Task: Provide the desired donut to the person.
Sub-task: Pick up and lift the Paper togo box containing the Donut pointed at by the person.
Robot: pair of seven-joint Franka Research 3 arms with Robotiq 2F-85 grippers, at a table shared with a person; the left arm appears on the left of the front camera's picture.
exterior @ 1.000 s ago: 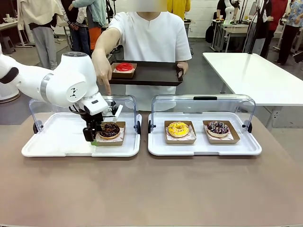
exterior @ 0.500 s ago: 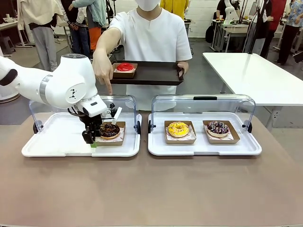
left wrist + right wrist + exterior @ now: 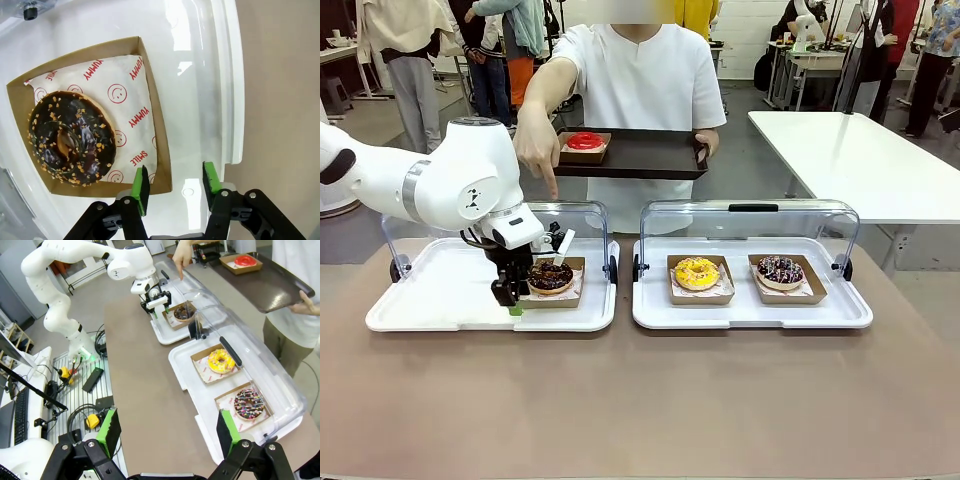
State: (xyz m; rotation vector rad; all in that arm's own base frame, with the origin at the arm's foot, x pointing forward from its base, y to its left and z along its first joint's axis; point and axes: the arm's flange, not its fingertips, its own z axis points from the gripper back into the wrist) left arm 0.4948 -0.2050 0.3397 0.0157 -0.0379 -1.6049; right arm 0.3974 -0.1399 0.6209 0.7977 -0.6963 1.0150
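Behind left end effector [image 3: 517, 300]: box [image 3: 577, 272] (part-hidden).

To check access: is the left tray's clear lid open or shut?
Open: the clear lid stands behind the tray; the left gripper reaches inside it.

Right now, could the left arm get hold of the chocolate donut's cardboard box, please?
Probably yes: the left pincer stands open astride a wall of the box, the clear lid is raised, and nothing lies between.
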